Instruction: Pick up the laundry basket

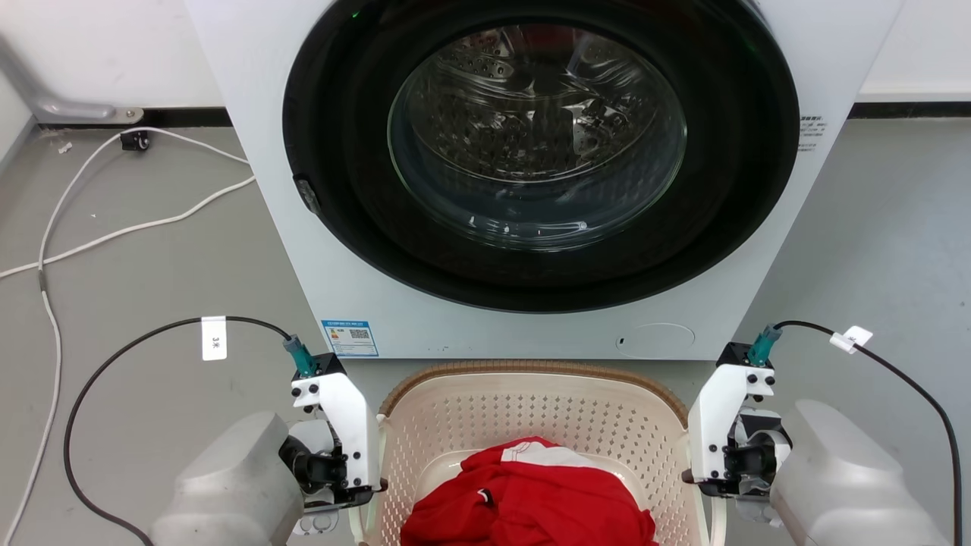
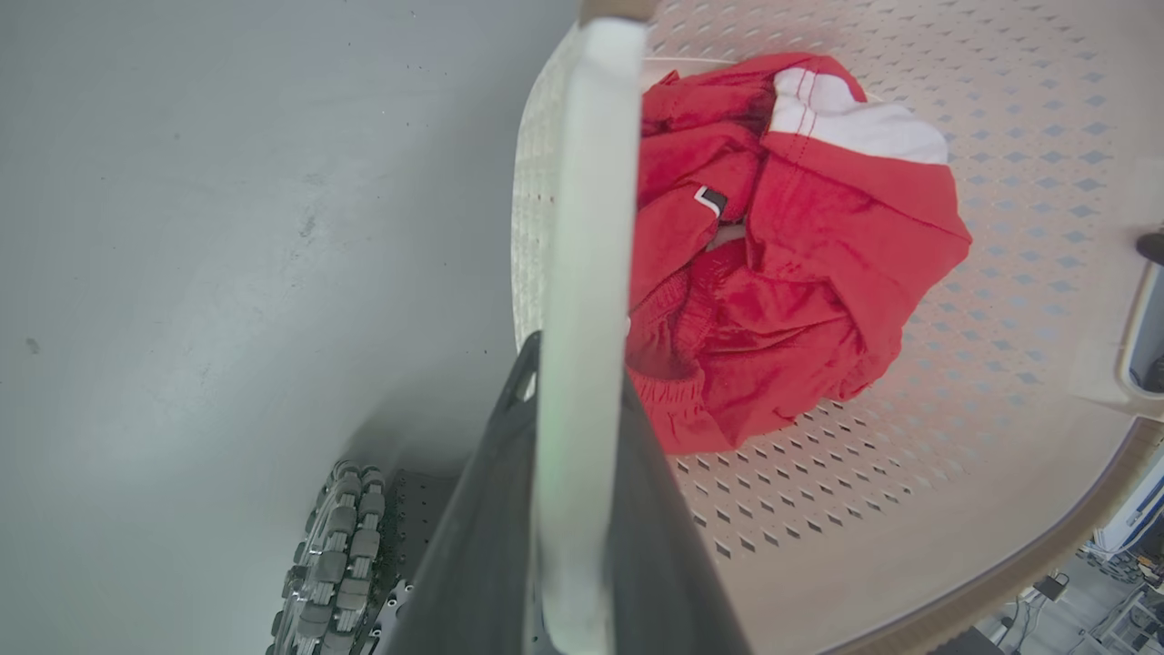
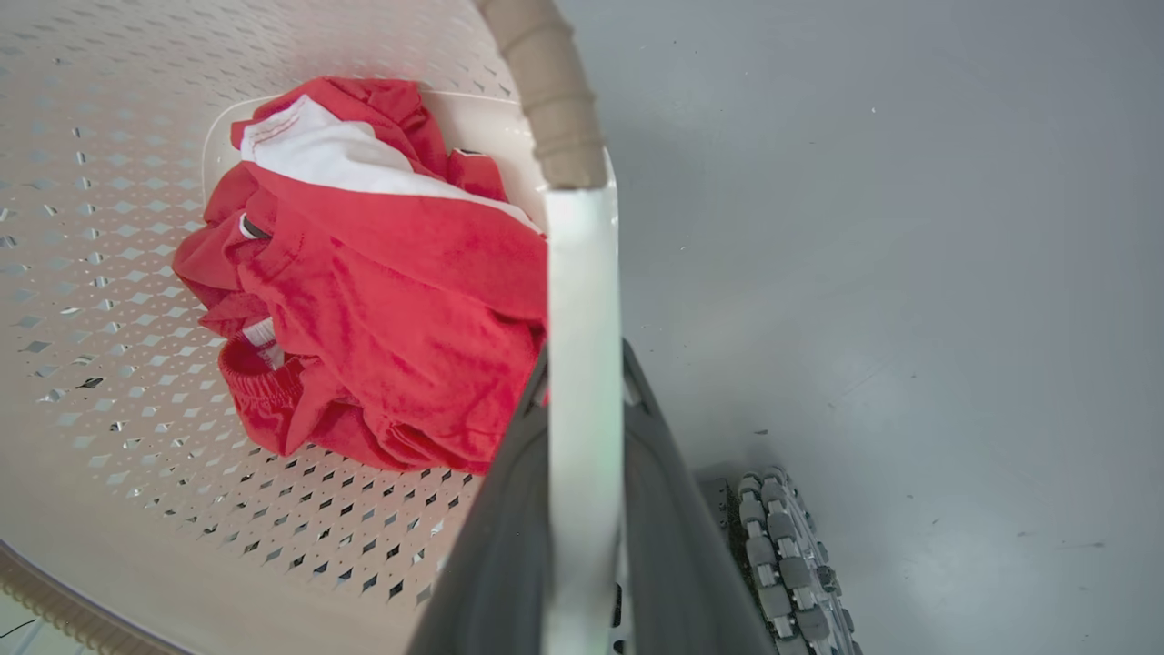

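Lower left, head view: left gripper (image 1: 372, 485) on a pale forearm angled inward, dark fingers pinched flat on the smooth white left handle (image 2: 587, 182). Bottom centre, just before the washer (image 1: 250, 152): laundry basket (image 1: 531, 369), cream perforated plastic with a brown woven-look rim, holding a crumpled red-and-white garment (image 1: 523, 500). Lower right: right gripper (image 1: 690, 478) mirrored, clamped on the right handle (image 3: 582, 273).
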Controlling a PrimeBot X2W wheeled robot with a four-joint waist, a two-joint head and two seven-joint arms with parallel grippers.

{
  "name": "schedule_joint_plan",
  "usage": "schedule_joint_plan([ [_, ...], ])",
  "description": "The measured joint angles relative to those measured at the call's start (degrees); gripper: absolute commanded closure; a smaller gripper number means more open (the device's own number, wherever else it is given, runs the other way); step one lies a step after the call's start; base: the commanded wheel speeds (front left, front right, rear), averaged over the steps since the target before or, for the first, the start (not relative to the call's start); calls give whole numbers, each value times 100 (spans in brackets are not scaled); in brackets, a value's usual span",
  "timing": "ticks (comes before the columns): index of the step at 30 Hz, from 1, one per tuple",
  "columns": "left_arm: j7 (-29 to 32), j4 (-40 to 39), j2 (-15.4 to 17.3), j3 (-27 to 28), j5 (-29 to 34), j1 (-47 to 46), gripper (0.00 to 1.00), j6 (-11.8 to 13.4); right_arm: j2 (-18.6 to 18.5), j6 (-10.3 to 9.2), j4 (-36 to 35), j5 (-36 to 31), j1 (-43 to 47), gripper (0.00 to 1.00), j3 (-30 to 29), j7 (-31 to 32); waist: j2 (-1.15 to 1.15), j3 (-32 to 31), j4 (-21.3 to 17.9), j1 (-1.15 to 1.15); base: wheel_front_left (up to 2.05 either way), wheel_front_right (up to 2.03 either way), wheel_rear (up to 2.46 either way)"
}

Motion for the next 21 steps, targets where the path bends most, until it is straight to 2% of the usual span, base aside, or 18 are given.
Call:
schedule_joint_plan([
  [21, -59, 22, -14, -18, -21, -24, 100, 0, 45, 0, 4, -212, -32, 100, -198, -103, 0, 55, 17, 1, 0, 0, 0],
])
